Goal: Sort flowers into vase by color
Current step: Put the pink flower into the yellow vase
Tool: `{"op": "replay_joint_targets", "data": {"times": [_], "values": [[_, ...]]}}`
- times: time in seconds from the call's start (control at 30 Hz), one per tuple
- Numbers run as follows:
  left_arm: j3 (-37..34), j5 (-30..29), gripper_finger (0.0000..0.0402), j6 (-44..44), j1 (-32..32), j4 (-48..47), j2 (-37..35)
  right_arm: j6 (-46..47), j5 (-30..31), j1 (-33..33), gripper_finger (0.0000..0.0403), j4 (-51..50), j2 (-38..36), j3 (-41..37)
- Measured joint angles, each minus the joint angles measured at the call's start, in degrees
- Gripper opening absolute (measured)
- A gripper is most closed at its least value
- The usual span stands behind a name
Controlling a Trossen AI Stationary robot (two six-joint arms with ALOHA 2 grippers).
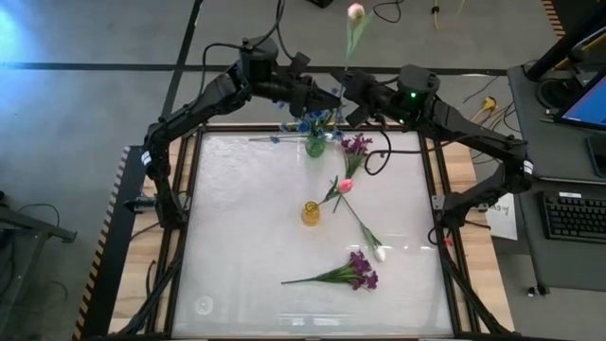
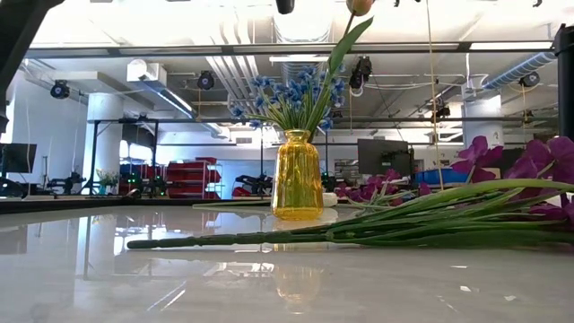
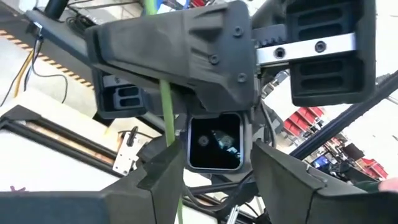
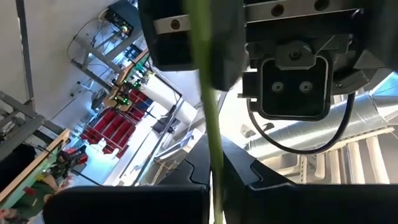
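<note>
Both arms are meeting high up, over the far edge of the table. The right gripper is squeezing tight on the green stem of a pink tulip, and the bud is sticking way up above the grippers. The left gripper is right next to it, face to face with the right one. Its fingers are standing apart, with the green stem running up between them — I cannot tell if they are touching it.

Down on the table, a green vase is standing near the far edge, holding blue flowers. A purple bunch is lying just beside it. A yellow vase is sitting near the middle of the table. Another pink tulip is standing in it, and a white tulip is lying closer to the near edge. A second purple bunch is lying near the near edge — its long stem is pointing toward the left side.
</note>
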Motion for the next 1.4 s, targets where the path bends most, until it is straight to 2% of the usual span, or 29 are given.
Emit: {"op": "replay_joint_targets", "data": {"times": [0.13,0.43,0.67,1.1,1.2,1.27,1.4], "values": [[0.25,0.94,0.0177,-0.42,0.01,-0.55,-0.37,0.15,0.46,0.00,0.0009,-0.03,0.06,-0.02],[7.07,1.13,0.0177,2.47,0.33,-8.06,-0.75,-1.23,1.37,0.00,0.0009,-0.02,0.07,-0.07],[7.98,-6.63,0.0182,5.72,0.71,-11.23,0.07,-1.18,1.35,0.00,0.0009,-0.02,0.07,-0.07],[8.46,-0.50,0.0179,4.59,0.30,-6.48,4.91,-1.20,1.34,0.00,0.0009,-0.04,0.11,-0.09],[9.09,-0.52,0.0158,4.92,0.30,-6.12,5.46,-1.06,1.36,0.00,0.0009,-0.04,0.11,-0.09],[9.09,-0.60,0.0128,5.84,0.30,-6.32,5.66,-0.43,1.33,0.00,0.0009,-0.06,0.11,-0.11],[9.09,-0.71,0.0032,6.58,0.30,-6.46,5.69,2.50,1.32,0.00,0.0009,-0.05,0.11,-0.11]]}}
